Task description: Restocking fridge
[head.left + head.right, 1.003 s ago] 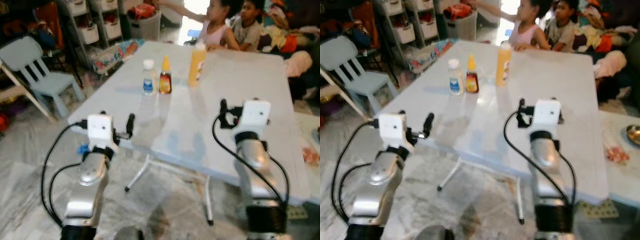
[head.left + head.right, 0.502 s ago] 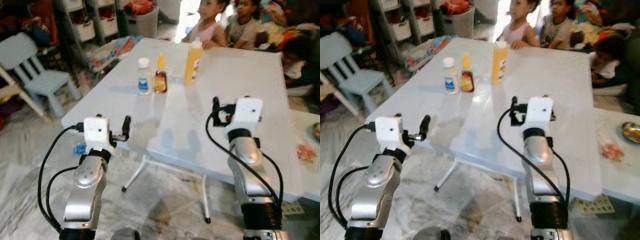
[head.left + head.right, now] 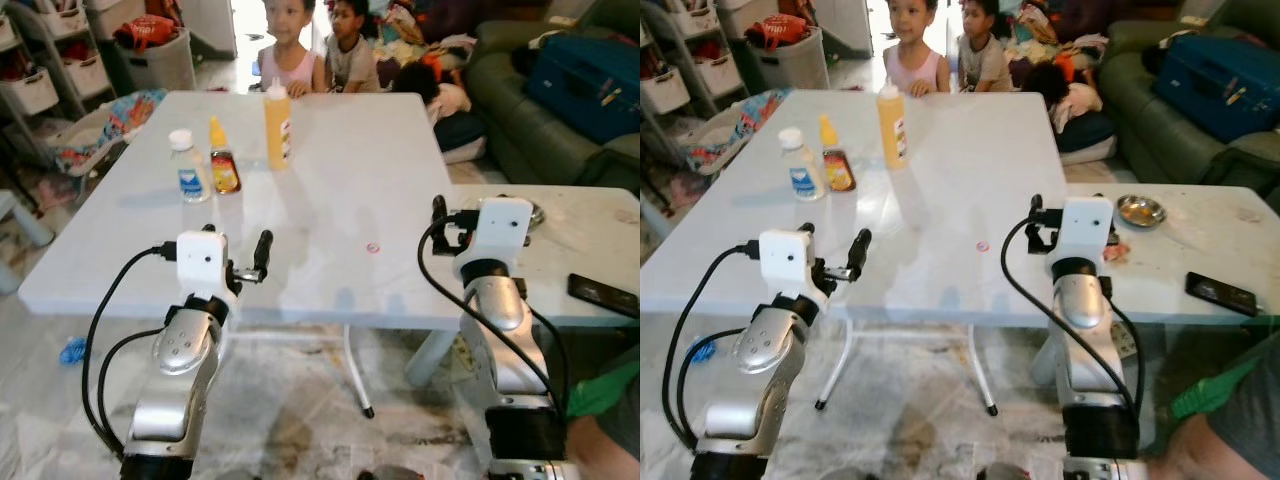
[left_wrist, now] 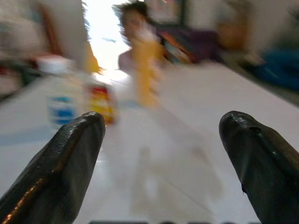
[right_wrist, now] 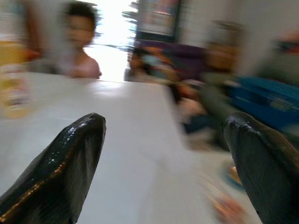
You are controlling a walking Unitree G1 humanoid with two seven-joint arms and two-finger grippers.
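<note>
Three bottles stand on the far left part of the white table point(image 3: 340, 200): a clear water bottle point(image 3: 187, 168) with a blue label, a small brown sauce bottle point(image 3: 222, 158) with a yellow cap, and a tall yellow bottle point(image 3: 277, 112). My left gripper point(image 4: 161, 135) is held over the table's near edge, open and empty, well short of the bottles. My right gripper point(image 5: 163, 140) is open and empty too, raised at the table's right end. In the blurred left wrist view the three bottles lie ahead to the left, only the tall yellow one clearly between the fingers.
Two children point(image 3: 305, 50) sit behind the table's far edge. A second white table point(image 3: 590, 240) on the right holds a metal bowl point(image 3: 1137, 210) and a black phone point(image 3: 603, 294). A green sofa with a blue case point(image 3: 585, 75) is at the back right. A green sleeve point(image 3: 605, 390) shows low right.
The whole picture has swung to the right, so the camera turned: the table is now seen square on and the pale blue chair is mostly out of frame. Both arms keep their raised pose.
</note>
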